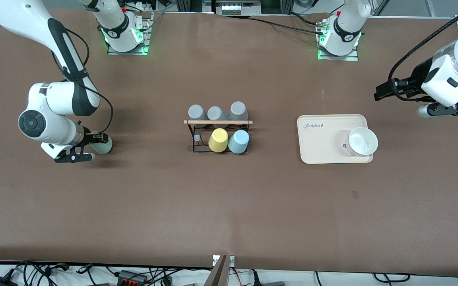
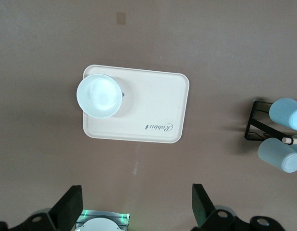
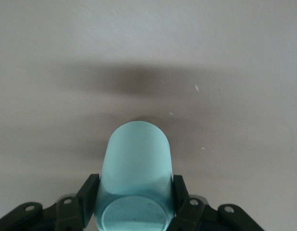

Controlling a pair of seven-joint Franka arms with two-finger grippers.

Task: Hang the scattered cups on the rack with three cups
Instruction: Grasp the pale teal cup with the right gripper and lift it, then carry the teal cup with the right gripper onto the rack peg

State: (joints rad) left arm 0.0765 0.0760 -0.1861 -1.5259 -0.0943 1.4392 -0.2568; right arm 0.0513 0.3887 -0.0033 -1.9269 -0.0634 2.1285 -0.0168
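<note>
Brown bench (image 1: 229,206): right fingers (image 3: 88,192) pinching mint cup (image 3: 136,168), left fingers (image 2: 67,209) spread idle; loose pinch risks dropping it before rack (image 1: 218,122).

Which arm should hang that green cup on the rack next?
The right arm: its claw is already shut on the green cup. The left claw hangs open over bare table near the tray, away from the rack.

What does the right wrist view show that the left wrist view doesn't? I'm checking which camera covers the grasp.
Only the right wrist view: the right gripper shut on the mint cup, low over bare table.
Only the left wrist view: the open left gripper high over a tray with a white bowl, plus the rack's end with two hung cups, one of them the blue cup.
Both: the brown table.
</note>
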